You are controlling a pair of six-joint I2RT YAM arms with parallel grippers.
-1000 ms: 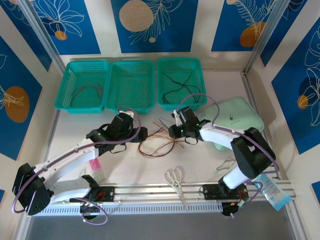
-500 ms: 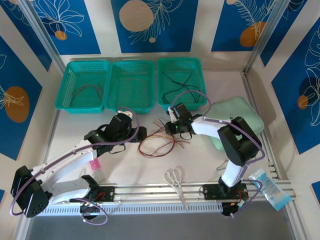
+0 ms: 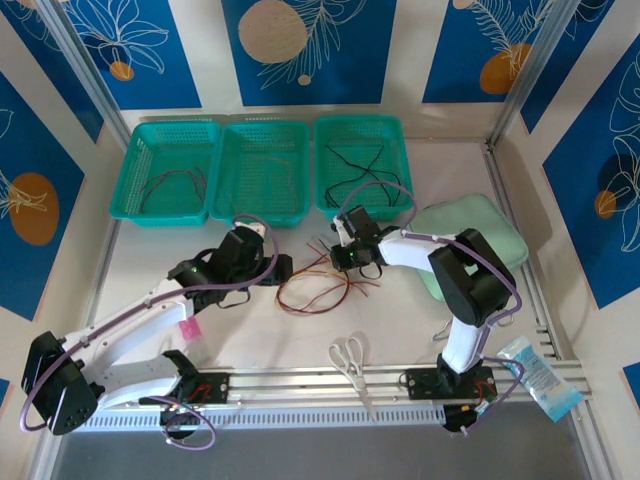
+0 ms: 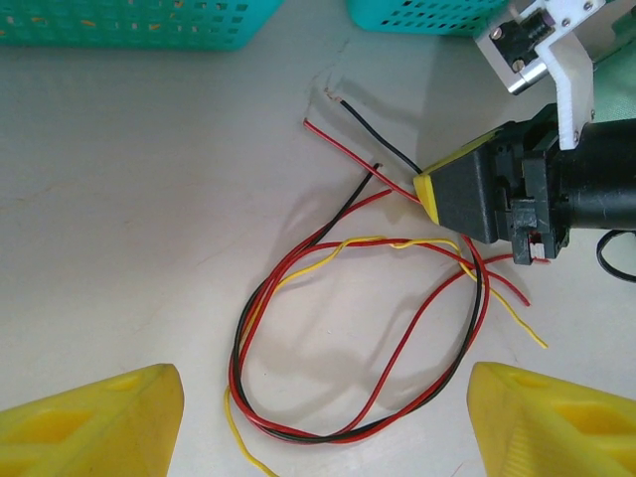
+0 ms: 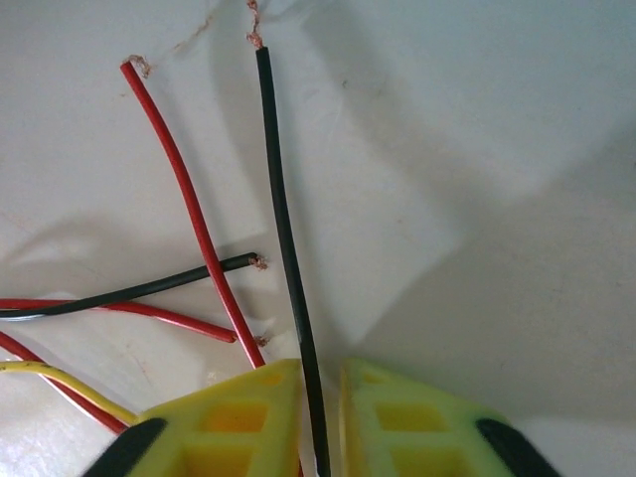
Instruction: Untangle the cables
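A loose tangle of red, black and yellow cables (image 3: 318,292) lies on the white table between the two arms. My left gripper (image 3: 287,268) sits just left of it. In the left wrist view that gripper (image 4: 323,427) is open wide, with the bottom of the cable loop (image 4: 298,427) between its yellow fingers (image 4: 89,422). My right gripper (image 3: 337,256) is at the tangle's upper right. In the right wrist view it (image 5: 320,378) is closing on a black cable (image 5: 283,219) whose bare end points away. A red cable (image 5: 189,199) runs beside its left finger.
Three teal baskets (image 3: 165,170) (image 3: 262,170) (image 3: 362,165) line the back and hold sorted cables. A pale green lid (image 3: 470,235) lies at the right, scissors (image 3: 350,355) near the front rail, and a plastic packet (image 3: 540,375) at the front right.
My right gripper has moved down and a little left to the cables' loose ends, its arm folding in. The left arm and the tangle have stayed put.
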